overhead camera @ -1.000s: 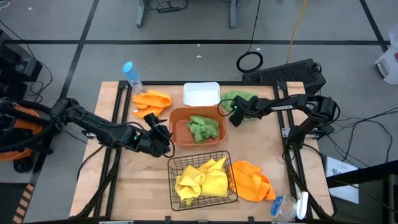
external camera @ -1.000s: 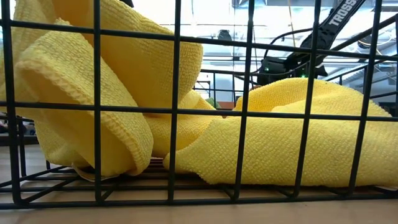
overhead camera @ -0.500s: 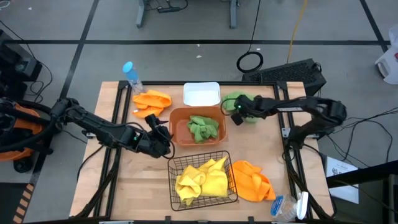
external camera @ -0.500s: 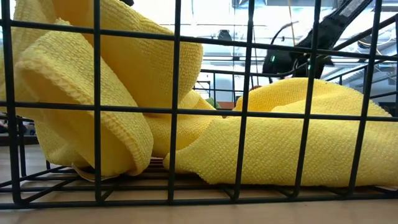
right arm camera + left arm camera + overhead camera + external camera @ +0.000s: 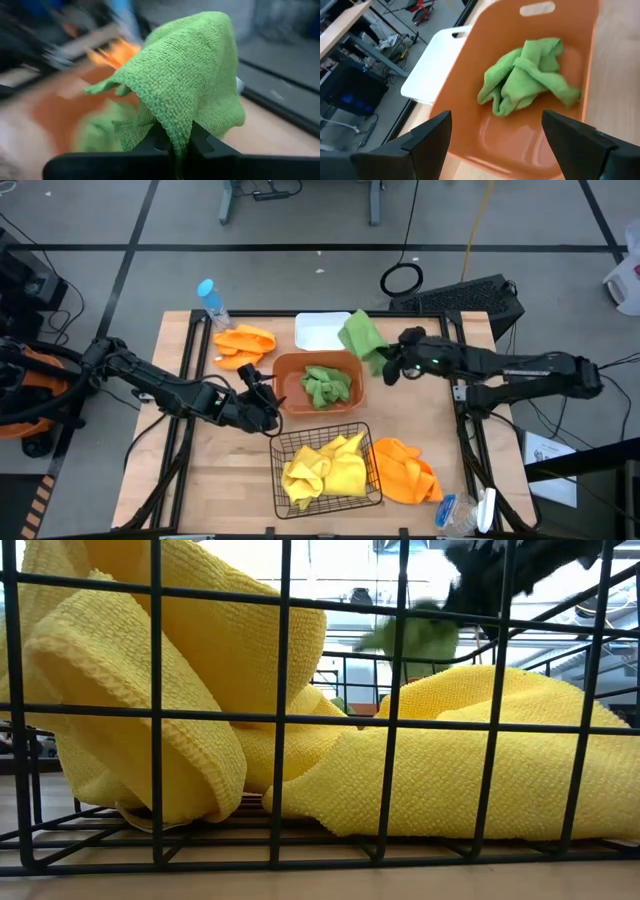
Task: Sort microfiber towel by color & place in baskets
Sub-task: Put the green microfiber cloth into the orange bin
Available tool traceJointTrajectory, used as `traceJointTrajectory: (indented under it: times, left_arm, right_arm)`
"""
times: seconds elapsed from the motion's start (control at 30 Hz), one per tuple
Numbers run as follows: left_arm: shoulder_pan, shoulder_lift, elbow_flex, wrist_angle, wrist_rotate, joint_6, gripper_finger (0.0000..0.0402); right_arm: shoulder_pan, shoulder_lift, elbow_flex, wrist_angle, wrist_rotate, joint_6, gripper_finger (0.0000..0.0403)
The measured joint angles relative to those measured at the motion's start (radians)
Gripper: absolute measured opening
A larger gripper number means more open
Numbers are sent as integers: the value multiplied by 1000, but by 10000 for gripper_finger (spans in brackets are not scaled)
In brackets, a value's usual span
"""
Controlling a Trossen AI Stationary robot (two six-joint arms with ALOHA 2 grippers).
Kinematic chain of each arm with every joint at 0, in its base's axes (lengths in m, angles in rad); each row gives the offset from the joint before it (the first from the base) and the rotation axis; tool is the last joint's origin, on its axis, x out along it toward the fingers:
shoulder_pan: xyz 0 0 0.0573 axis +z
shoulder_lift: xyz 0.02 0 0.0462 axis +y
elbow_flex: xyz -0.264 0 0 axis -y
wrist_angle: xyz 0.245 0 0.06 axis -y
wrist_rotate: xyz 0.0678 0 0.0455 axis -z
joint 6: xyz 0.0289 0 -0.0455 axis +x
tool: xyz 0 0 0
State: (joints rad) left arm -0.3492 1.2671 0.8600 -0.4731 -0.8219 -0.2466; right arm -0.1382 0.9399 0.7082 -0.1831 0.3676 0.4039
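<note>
My right tool (image 5: 176,145) clamped on a green towel (image 5: 362,337) right of the orange-brown tub (image 5: 290,368), my left tool (image 5: 495,140) open beside that tub, low view yellow towels (image 5: 300,720) behind basket mesh (image 5: 280,690), the green towel and my right tool above them

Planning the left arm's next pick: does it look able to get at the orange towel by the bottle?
Probably yes. The left gripper is open beside the orange tub, and the orange towel lies uncovered on its side, the bottle just beyond.
</note>
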Motion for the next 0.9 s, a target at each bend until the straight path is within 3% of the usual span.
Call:
traceJointTrajectory:
  times: [0.23, 0.43, 0.57, 0.73, 0.9]
  left_arm:
    - [0, 0, 0, 54, 0, 29, 315]
    - [-23, 0, 0, 68, -2, 99, 315]
    - [-48, -18, 0, 42, -66, 103, 315]
    - [-58, -57, 0, 28, -98, 134, 315]
    - [-42, -106, 0, -19, -144, 150, 315]
  right_arm:
    - [185, 16, 1, 331, -57, -71, 2]
    - [247, 179, 1, 510, -59, -134, 2]
    - [245, 298, 1, 573, -56, -129, 2]
    - [229, 441, 87, 559, -50, -120, 2]
    - [176, 585, 257, 400, -54, -106, 3]
